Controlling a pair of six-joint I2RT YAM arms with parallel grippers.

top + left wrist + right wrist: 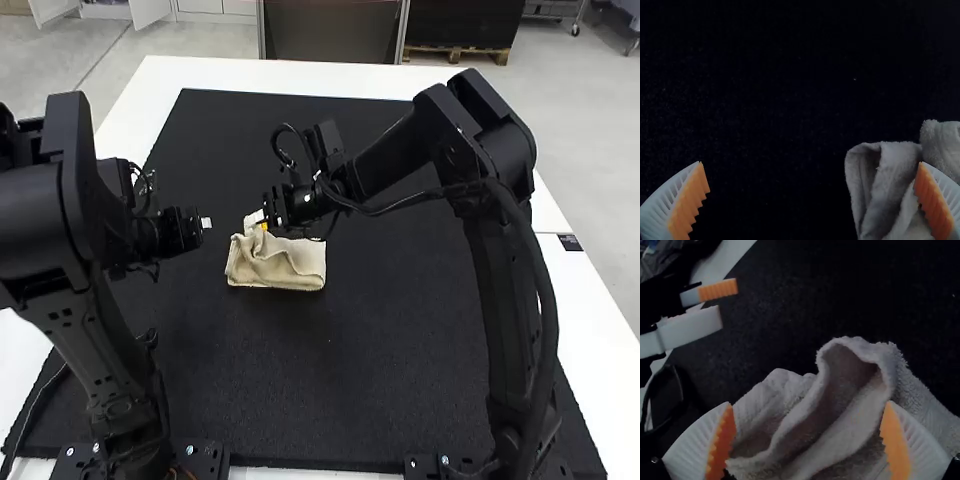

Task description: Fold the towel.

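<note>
“How was your light?”

“Bright in my high view: the white table (590,310) gleamed at the frame's right, the mat (400,350) lay dark.”

“And at your wrists?”

“Both were dim. In my right wrist view, I saw shadow inside the towel's (840,425) fold.”

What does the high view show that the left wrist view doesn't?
High view: the left arm, the right arm and the white tabletop beyond the mat's edge.
Left wrist view: the orange pads on the wide-open jaws and a hollow fold in the towel, close up.
Both: the bunched towel on the black mat, plus the left gripper.
</note>
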